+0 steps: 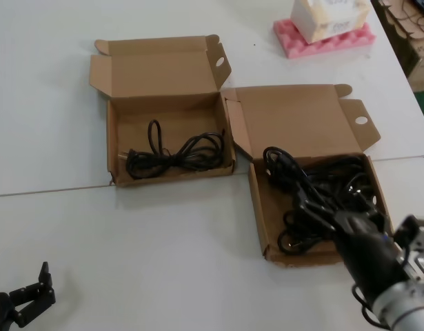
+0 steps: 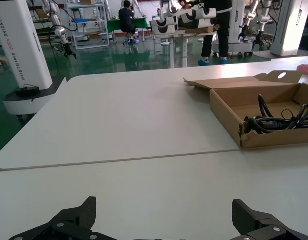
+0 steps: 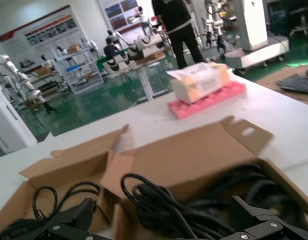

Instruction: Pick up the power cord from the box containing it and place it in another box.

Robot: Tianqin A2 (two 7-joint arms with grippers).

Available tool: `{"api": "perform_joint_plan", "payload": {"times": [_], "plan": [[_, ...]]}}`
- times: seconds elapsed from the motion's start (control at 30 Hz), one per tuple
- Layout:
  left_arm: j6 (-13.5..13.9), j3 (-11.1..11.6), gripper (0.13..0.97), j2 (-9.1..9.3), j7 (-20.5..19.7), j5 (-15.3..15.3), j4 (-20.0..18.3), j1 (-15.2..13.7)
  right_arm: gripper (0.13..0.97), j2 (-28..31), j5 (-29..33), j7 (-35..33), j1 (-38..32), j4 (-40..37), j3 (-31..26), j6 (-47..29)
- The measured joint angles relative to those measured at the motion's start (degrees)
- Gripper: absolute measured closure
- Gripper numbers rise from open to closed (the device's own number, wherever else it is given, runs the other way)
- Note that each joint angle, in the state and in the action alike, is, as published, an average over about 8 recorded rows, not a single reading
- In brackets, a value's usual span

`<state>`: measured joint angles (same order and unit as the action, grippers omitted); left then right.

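R arm's doing the work. The right gripper (image 1: 346, 227) hangs over the front part of the flap-lid box (image 1: 258, 200), the one nearer the robot's R side, whose lid stands back with a splayed side flap and an oval hole in it. Its fingers (image 3: 68, 222) are spread wide with nothing pinched between them. From the wrist cam they straddle the cord pile (image 1: 315, 196); can't tell if they touch it yet.

That pile is a thick black tangle of power cords filling most of the flap-lid box, w/ one loop poking up at the back L corner.

The frayed box (image 1: 114, 141) sits further back and to the L, its near R corner just beside the other box's lid. Lid folded back, round-holed tab on its R side. It has a single cord (image 1: 174, 155) lying loosely bundled along the front wall (the front corner facing the L arm looks torn).

The left gripper (image 1: 29, 293) is parked well above the near L of the white table (image 1: 129, 241), well apart from both boxes, fingers (image 2: 76, 217) spread and holding nothing.

At the far R of the table, a pink foam pad (image 1: 294, 43) carries a white carton (image 1: 329, 17).
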<state>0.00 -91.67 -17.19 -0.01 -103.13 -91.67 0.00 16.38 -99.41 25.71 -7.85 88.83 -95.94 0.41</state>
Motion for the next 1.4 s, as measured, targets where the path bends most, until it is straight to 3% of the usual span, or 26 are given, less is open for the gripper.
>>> {"api": "perform_joint_plan", "payload": {"times": [0.37, 1.4], "plan": [[0.0, 0.0, 0.132, 0.0, 0.0, 0.0, 0.0, 0.0, 0.129, 0.6, -2.8, 0.0, 5.9, 2.1, 3.2, -0.3], [0.0, 0.0, 0.132, 0.0, 0.0, 0.0, 0.0, 0.0, 0.129, 0.6, -2.9, 0.0, 6.1, 2.2, 3.3, -0.3]]}}
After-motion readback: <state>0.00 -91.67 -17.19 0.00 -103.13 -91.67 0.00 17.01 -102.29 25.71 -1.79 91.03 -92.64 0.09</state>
